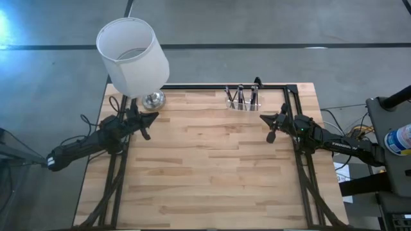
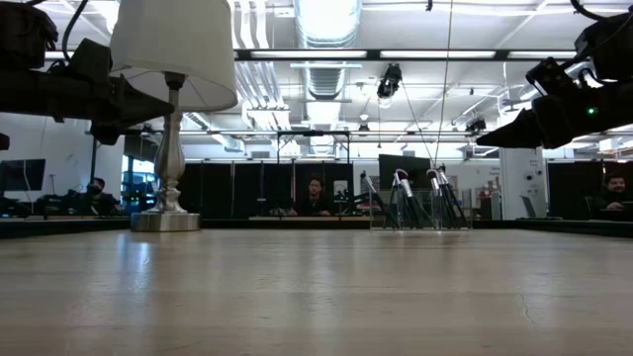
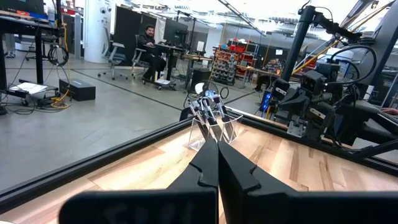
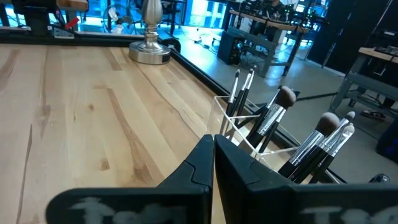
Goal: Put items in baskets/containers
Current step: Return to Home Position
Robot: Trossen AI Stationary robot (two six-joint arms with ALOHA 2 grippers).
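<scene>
Presently, the left hand (image 1: pixel 147 133) is held clear above the worktop (image 1: pixel 212 173) near its left side, just on the near side of the lamp (image 1: pixel 131 54). Its two fingers (image 3: pixel 202 169) are pressed together along their length, and nothing is gripped between them. The right hand (image 1: pixel 271 135) is held at a similar height over the right side of the worktop. Its fingers (image 4: pixel 198 165) are likewise closed on each other and empty.

The clear holder (image 1: pixel 242 102) is set at the far edge of the worktop, right of the middle, nearer the right hand than the left. The brushes (image 1: pixel 241 94) are stood inside it, leaning at slight angles. In the right wrist view their bristled heads (image 4: pixel 285 96) are seen pointing up above the holder's rim. The lamp's metal foot (image 1: pixel 153 99) rests on the far left corner, well apart from the holder. Seated people are seen in the room beyond the worktop.
</scene>
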